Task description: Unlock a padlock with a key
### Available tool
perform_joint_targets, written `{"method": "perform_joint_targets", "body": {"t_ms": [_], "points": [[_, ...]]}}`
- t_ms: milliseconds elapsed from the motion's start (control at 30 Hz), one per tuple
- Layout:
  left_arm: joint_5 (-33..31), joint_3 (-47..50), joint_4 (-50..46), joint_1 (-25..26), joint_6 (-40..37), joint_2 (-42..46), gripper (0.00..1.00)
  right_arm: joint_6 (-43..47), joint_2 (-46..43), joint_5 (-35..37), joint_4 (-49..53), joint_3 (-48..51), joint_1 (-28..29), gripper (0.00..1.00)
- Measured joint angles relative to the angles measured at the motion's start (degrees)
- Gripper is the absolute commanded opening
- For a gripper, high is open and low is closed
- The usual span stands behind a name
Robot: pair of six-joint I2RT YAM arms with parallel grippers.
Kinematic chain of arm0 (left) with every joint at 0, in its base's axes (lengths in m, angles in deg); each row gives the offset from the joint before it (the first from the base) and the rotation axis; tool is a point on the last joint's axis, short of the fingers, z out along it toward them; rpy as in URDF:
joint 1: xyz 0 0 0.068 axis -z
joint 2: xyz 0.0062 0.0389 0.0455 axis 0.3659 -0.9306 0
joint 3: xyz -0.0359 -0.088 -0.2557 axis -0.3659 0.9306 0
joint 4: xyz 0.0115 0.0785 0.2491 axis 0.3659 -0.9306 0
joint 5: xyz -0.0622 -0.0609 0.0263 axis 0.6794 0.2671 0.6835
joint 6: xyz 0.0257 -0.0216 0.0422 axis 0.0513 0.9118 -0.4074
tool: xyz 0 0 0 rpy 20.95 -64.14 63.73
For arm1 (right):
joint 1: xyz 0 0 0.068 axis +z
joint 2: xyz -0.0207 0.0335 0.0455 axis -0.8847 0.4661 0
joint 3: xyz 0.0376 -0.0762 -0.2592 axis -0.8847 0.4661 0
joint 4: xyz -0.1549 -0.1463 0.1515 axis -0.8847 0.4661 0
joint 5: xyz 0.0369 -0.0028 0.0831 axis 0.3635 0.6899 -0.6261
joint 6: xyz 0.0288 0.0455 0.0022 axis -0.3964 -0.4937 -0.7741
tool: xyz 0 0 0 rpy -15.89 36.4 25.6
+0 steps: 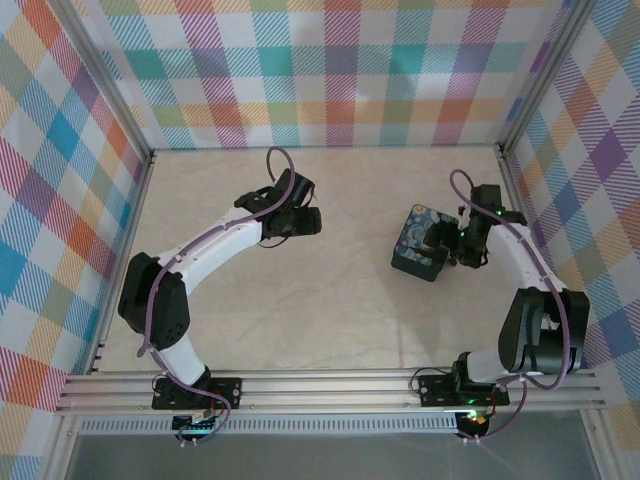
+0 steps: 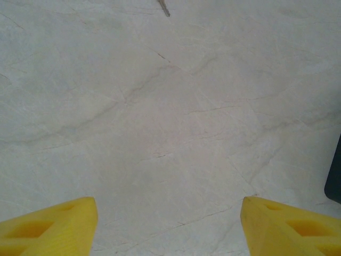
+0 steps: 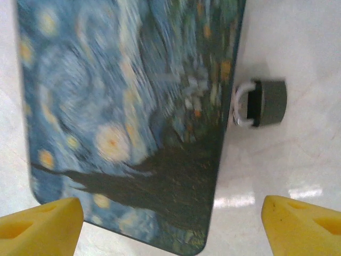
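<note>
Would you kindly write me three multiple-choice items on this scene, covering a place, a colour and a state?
1. Where is the padlock?
A. on top of the lid
B. beside the edge of the box
C. on bare table far from the box

2. What colour are the fingers of the right claw?
A. red
B. yellow
C. black

3. How is the right claw?
A. open, empty
B. shut on the padlock
C. shut on the box

Key: 1 B, its loop faces the box's edge in the right wrist view; 2 B, both fingers show yellow; 3 A, they stand wide apart with nothing gripped.
</note>
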Motion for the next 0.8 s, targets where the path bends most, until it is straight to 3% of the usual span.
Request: {"method": "perform_joint_targets", "body": {"t_ms": [200, 433, 800], "points": [[0.3, -1.2, -0.7, 0.0, 0.0, -0.7, 0.72, -1.7, 0.0, -6.4, -3.4, 4.2, 2.4, 0.82], [0.3, -7.0, -2.0, -0.7, 0.3, -6.0, 0.72, -5.9, 2.4, -12.7, -10.9, 3.3, 10.1, 0.82], [3.0, -25.0, -3.0, -6.5, 4.2, -21.7, 0.71, -8.7, 5.8, -22.3, -18.0, 0.0, 13.0, 0.82]]}}
